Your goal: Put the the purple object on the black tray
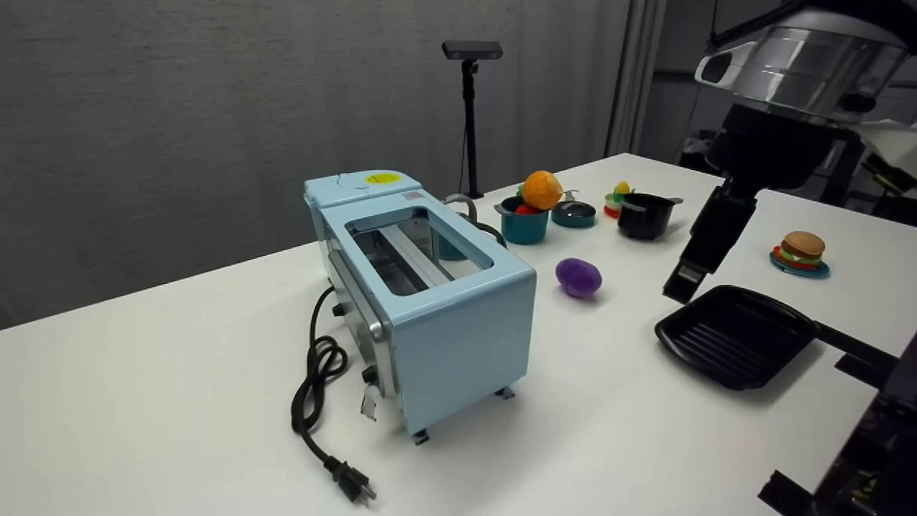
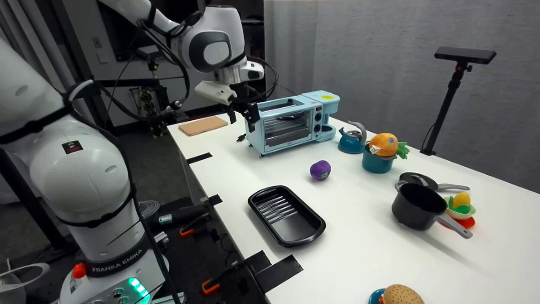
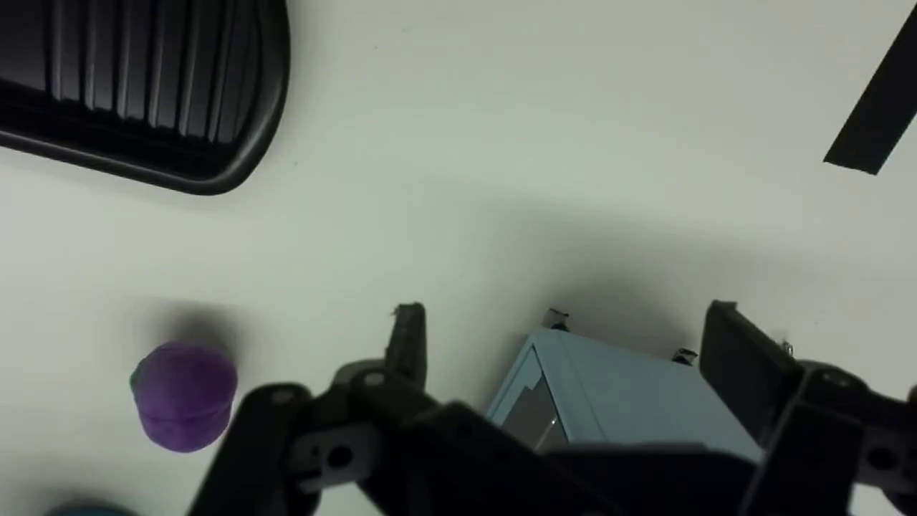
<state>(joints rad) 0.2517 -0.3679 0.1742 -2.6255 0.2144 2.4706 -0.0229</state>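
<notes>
Where my pincer (image 3: pixel 564 308) hangs above the white counter (image 2: pixel 358 240), its two fingers (image 3: pixel 410 344) are spread wide, and in the wrist view a corner of the blue toaster oven (image 3: pixel 645 394) shows between them. The purple toy (image 2: pixel 320 170) rests on the counter, a small patch of green on it, off to one side of the pincer. I have it between the toaster oven and the black tray (image 2: pixel 293 226) in both exterior views, apart from each. The tray lies flat on the counter, with ridges across one end and a raised rim all round. Farther over, near a teal kettle (image 2: pixel 350 144), I can make out a teal pot (image 2: pixel 376 164) with an orange fruit (image 2: pixel 383 143) perched on top. A black pot (image 2: pixel 415 209) stands well apart from the tray, near a small bowl (image 2: pixel 462 215) holding something yellow and green. On the tray's opposite side from the toaster oven there is a burger (image 1: pixel 803 244) on a blue plate (image 1: pixel 806 273). A black cord (image 1: pixel 312 362) lies loosely looped beside the toaster oven, its plug (image 1: pixel 349 480) on the counter. A tan board (image 2: pixel 203 126) lies near the counter's edge in an exterior view.
</notes>
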